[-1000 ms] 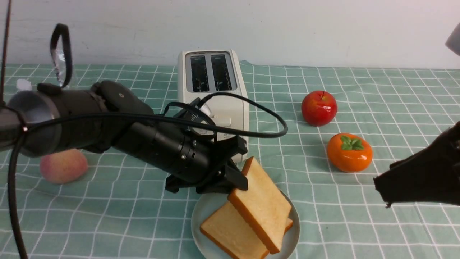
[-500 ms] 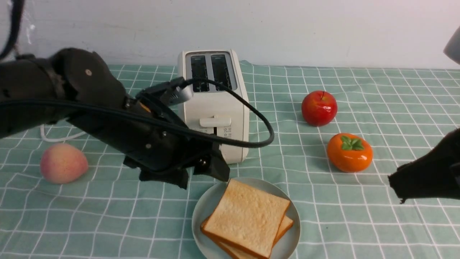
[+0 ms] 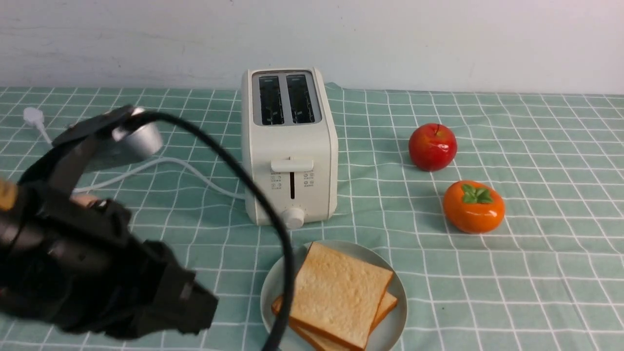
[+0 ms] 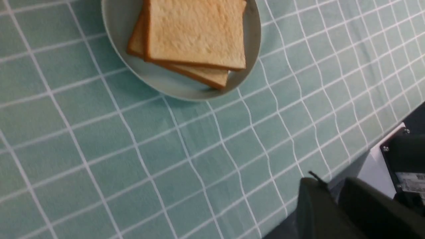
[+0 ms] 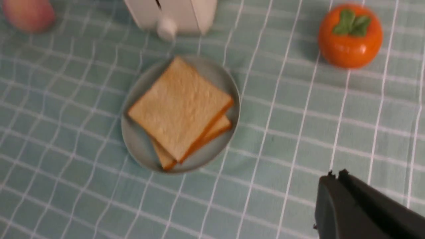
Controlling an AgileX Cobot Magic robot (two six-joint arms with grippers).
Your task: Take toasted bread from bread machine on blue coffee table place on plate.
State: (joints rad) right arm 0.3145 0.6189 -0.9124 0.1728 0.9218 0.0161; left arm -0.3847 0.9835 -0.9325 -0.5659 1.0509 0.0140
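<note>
Toast (image 3: 341, 295) within plate (image 3: 396, 312) rim, pincer (image 3: 195, 312) apart.

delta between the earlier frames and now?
Left gripper let go of the upper toast slice, which dropped flat onto the lower slice; the gripper then pulled back toward the robot's left and nearer the camera. Right arm left the front view. Toaster, plate, apple and persimmon unchanged.
</note>
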